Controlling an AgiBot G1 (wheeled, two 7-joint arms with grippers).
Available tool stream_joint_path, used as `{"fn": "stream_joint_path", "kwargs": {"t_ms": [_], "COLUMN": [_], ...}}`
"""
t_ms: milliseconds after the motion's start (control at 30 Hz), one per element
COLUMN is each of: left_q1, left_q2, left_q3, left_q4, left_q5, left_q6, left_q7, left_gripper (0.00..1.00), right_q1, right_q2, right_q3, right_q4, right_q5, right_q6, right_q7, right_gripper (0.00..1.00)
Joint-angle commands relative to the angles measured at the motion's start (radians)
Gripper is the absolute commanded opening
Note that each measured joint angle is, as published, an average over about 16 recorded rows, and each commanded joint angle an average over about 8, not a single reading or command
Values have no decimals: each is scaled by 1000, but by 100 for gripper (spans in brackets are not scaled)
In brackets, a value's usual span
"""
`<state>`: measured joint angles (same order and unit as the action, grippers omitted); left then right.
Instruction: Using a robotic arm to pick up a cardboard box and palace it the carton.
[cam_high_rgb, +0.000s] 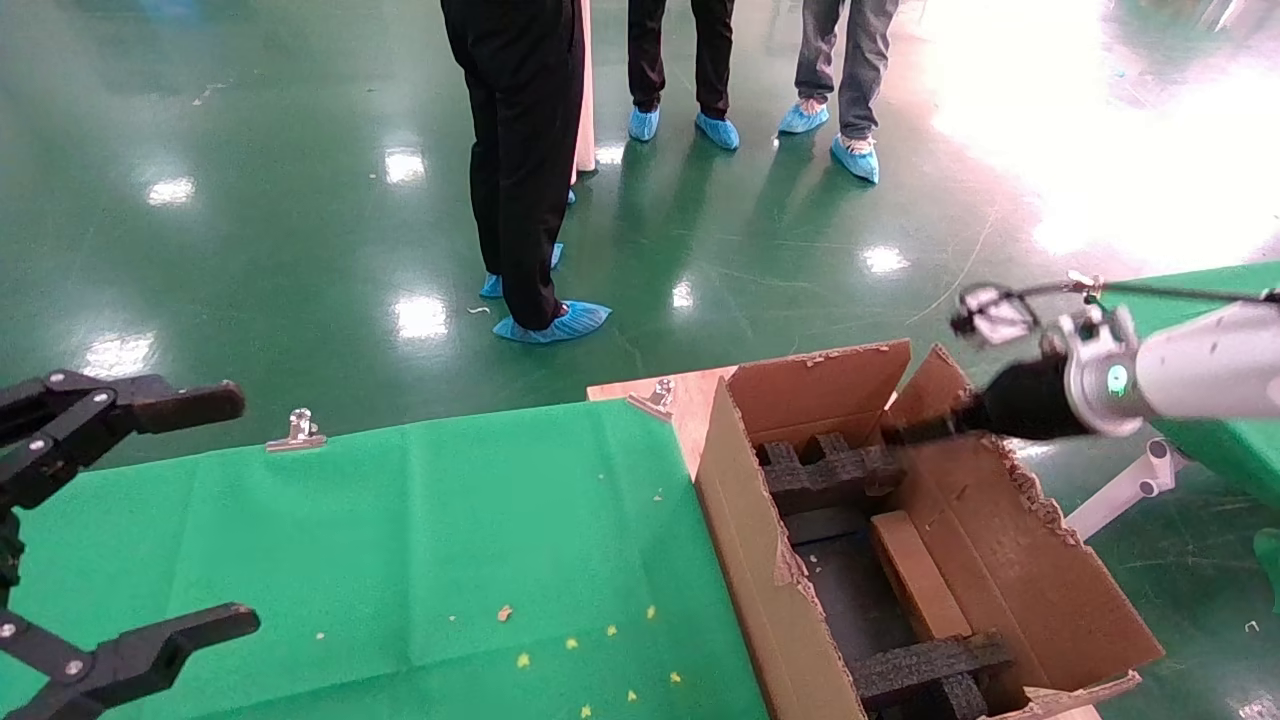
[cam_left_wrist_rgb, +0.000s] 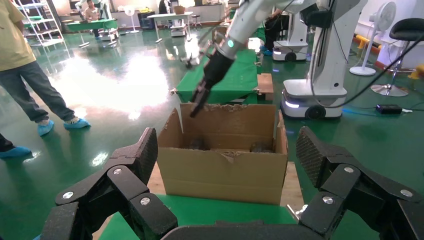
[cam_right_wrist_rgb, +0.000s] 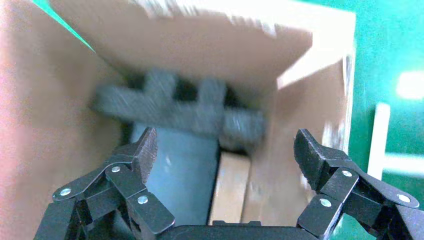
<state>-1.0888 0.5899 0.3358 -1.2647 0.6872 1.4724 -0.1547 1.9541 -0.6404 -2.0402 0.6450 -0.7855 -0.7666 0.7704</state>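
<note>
Box (cam_high_rgb: 918, 575) lies inside the carton (cam_high_rgb: 745, 530), lower right of the head view, against the right-hand wall, its long axis running from near to far along the floor between two black foam blocks (cam_high_rgb: 820, 470).

Right gripper (cam_right_wrist_rgb: 222, 165) is spread wide and holds nothing. In the right wrist view a pale edge of the box shows between and beyond the fingertips, on the near side of the foam, so the box lies ahead of and below this gripper. In the head view the right arm (cam_high_rgb: 1200, 375) reaches in from the right edge, its black tip over the carton's far right corner, apart from the box.

Left gripper (cam_high_rgb: 150, 515), at the left edge over the green cloth (cam_high_rgb: 420, 540), is also wide open and empty, well apart from the carton.

Judgement: the box appears already placed; the right arm is far nearer to it.
</note>
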Motion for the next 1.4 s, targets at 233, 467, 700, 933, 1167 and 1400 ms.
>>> {"fn": "stream_joint_path", "kwargs": {"t_ms": [233, 467, 700, 933, 1167, 1400], "left_q1": [0, 0, 0, 0, 0, 0], "left_q2": [0, 0, 0, 0, 0, 0], "left_q3": [0, 0, 0, 0, 0, 0], "left_q4": [0, 0, 0, 0, 0, 1], "left_q5": [0, 0, -1, -1, -1, -1], "left_q6": [0, 0, -1, -1, -1, -1], "left_q7": [0, 0, 0, 0, 0, 0], "left_gripper": [100, 100, 100, 100, 100, 100], "right_q1": [119, 143, 128, 119, 43, -79], "right_q2": [78, 158, 186, 184, 172, 153], "right_q3": [60, 138, 189, 197, 315, 506], "right_q4": [214, 380, 433, 429, 444, 470], "right_q5": [21, 128, 213, 217, 204, 184], "right_q6": [-7, -103, -181, -186, -226, -292], "right_q7": [-79, -206, -271, -271, -294, -332], "right_gripper": [100, 100, 100, 100, 100, 100]}}
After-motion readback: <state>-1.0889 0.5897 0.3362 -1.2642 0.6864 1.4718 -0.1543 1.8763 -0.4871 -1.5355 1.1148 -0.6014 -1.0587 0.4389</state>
